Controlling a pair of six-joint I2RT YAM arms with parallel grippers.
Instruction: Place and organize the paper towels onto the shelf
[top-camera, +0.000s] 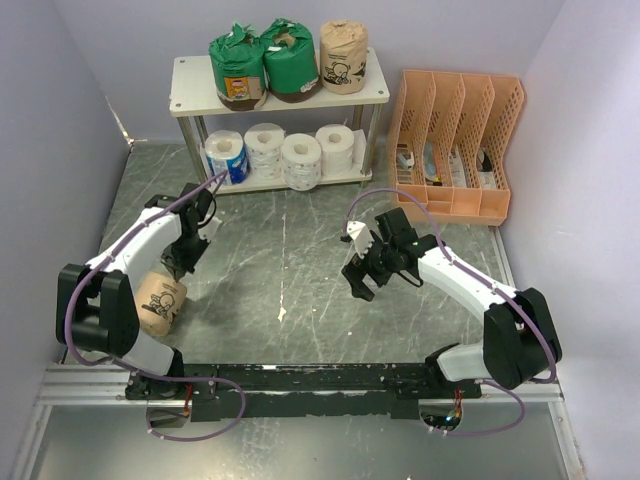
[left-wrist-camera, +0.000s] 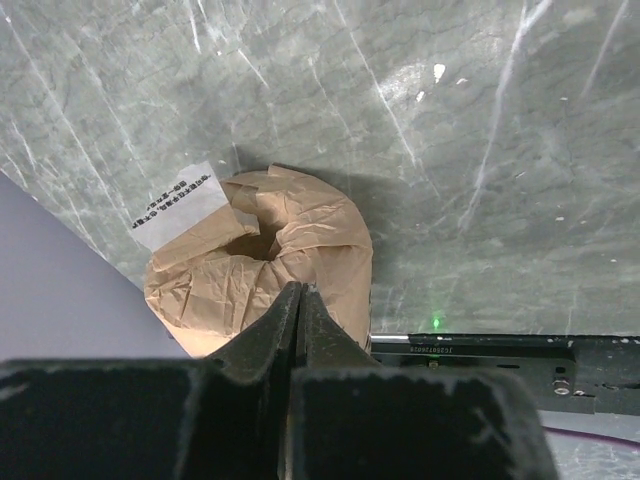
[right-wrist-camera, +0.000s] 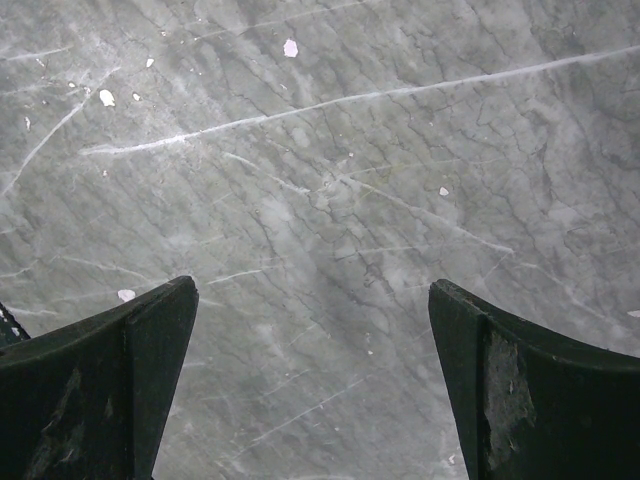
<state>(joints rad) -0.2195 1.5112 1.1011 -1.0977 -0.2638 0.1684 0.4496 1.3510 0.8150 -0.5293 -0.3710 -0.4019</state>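
Now the left hand (left-wrist-camera: 300, 300), fingers pressed together on nothing, hangs just over the tan roll (left-wrist-camera: 262, 262) at lower left of the overhead frame, its hollow end facing sideways. The right hand (top-camera: 360, 266), spread open, is well apart; the shelf (top-camera: 190, 85) stands at upper left.

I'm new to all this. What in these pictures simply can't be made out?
- Top view: the left arm covers part of the tan roll on the table.
- Top view: things inside the orange organizer are too small to identify.
- Left wrist view: print on the label is too small to read; the left gripper hides the roll's near side.
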